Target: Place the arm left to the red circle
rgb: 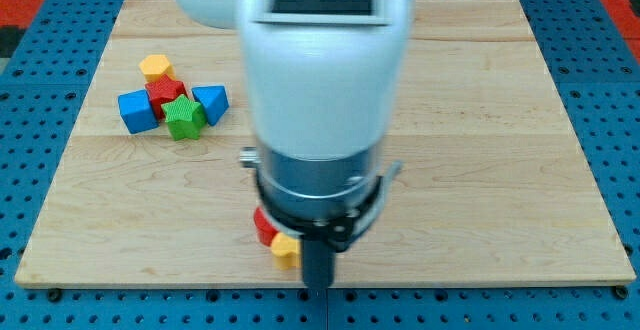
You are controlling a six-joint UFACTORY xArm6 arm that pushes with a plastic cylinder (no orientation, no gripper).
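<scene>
A red block (264,226), mostly hidden by the arm so its shape is unclear, lies near the board's bottom edge, left of the arm's body. A small yellow block (285,249) touches it at the lower right. My tip (317,291) is at the board's bottom edge, just right of and below the yellow block, and below and to the right of the red block. Another red block (164,92) sits in a cluster at the view's upper left.
The upper-left cluster also holds a yellow block (156,67), a blue cube (137,110), a green star-like block (184,117) and a blue triangle (211,101). The wooden board (500,170) lies on a blue pegboard. The arm's white body (320,70) hides the board's middle.
</scene>
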